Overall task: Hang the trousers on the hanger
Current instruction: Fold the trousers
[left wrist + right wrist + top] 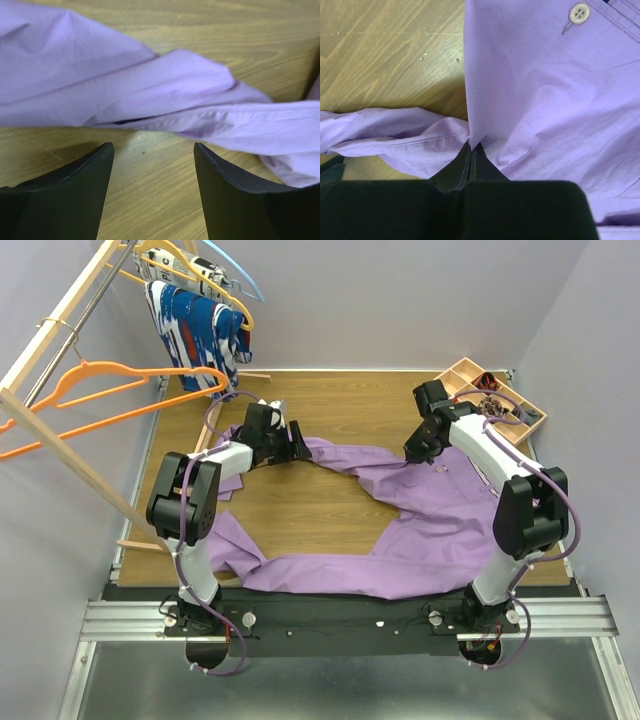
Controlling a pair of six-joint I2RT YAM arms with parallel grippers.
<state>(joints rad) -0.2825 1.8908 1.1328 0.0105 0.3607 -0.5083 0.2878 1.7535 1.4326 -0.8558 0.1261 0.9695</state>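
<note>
The trousers [430,510] lay across the counter [330,400], with the right end effector [471,146] clenched on a fold and the left end effector [152,146] released over a leg. The gathering step likely needed the left to pinch next. The hanger [165,368] hung past the far-left corner.

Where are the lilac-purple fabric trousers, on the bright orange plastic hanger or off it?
Off it. The trousers lie sprawled on the wooden table; the hanger hangs bare on the rack.

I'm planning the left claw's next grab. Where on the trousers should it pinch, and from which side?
Probably the bunched leg fold of the trousers just ahead of the left claw, from above, open jaws straddling it: that ridge stands up off the table.
</note>
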